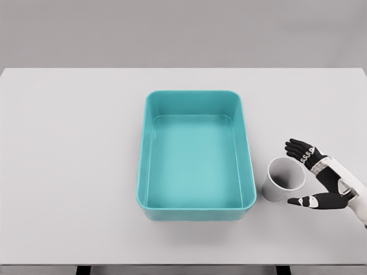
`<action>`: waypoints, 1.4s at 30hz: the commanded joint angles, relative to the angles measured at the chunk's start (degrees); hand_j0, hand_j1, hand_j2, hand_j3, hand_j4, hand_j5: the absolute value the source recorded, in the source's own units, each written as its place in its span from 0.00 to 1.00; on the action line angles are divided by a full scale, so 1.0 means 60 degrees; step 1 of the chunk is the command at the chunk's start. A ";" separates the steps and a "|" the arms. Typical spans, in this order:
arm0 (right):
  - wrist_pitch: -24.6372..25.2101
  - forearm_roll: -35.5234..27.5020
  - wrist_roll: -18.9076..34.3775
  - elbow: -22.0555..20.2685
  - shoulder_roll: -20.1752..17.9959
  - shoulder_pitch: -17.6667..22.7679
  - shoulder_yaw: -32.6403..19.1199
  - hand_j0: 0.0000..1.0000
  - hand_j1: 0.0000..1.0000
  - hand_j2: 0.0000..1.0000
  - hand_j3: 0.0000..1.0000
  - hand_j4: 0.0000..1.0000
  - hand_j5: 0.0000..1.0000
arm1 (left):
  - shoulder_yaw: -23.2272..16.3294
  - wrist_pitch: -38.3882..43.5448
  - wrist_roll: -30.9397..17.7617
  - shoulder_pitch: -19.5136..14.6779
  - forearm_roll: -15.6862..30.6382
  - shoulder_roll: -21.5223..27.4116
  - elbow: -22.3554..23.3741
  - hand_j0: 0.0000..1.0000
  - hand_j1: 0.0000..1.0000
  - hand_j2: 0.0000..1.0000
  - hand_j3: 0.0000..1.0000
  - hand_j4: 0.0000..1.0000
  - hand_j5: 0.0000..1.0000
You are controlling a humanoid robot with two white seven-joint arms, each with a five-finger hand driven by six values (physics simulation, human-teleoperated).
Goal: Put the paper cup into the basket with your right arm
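I see right hand (319, 175) fingers spread, holding nothing, around paper cup (282, 180) | cup upright beside teal basket (196, 213) | on table (69, 160)

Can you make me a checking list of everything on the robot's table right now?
Surface: white table, flat.
Job's things: paper cup upright on the table, right of the teal basket; nothing seen inside the basket.
Clutter: nothing seen.
Hands: right hand open beside the cup, fingers around its right side, not yet closed; left hand not in view.
Cables: nothing seen.
Surroundings: plain grey wall behind the table.
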 commanded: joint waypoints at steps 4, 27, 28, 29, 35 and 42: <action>0.0010 0.0015 -0.0001 -0.0011 0.0071 0.0000 -0.0001 1.00 1.00 1.00 1.00 1.00 1.00 | 0.0000 0.0000 -0.0001 0.0000 0.0000 0.0000 0.0000 1.00 1.00 1.00 1.00 1.00 1.00; 0.0420 0.0396 0.0029 -0.0099 0.0350 -0.0513 0.0321 0.99 0.99 0.99 0.99 0.99 0.99 | 0.0000 0.0000 -0.0001 0.0000 0.0000 0.0000 0.0000 1.00 1.00 1.00 1.00 1.00 1.00; 0.0420 0.0425 0.0043 -0.0099 0.0335 -0.0498 0.0321 0.96 0.96 0.96 0.96 0.96 0.96 | 0.0000 0.0000 -0.0001 0.0000 0.0000 0.0000 0.0000 1.00 1.00 1.00 1.00 1.00 1.00; 0.0420 0.0513 0.0043 -0.0099 0.0335 -0.0513 0.0321 0.95 0.95 0.95 0.95 0.95 0.95 | 0.0000 0.0000 -0.0001 0.0000 0.0000 0.0000 0.0000 1.00 1.00 1.00 1.00 1.00 1.00; 0.0420 0.0747 0.0043 -0.0084 0.0320 -0.0542 0.0306 0.81 0.81 0.81 0.81 0.81 0.81 | 0.0000 0.0000 -0.0001 0.0000 0.0000 0.0000 0.0000 1.00 1.00 1.00 1.00 1.00 1.00; 0.0420 0.0806 0.0043 -0.0128 0.0306 -0.0542 0.0306 0.78 0.78 0.78 0.78 0.78 0.78 | 0.0000 0.0000 -0.0001 0.0000 0.0000 0.0000 0.0000 1.00 1.00 1.00 1.00 1.00 1.00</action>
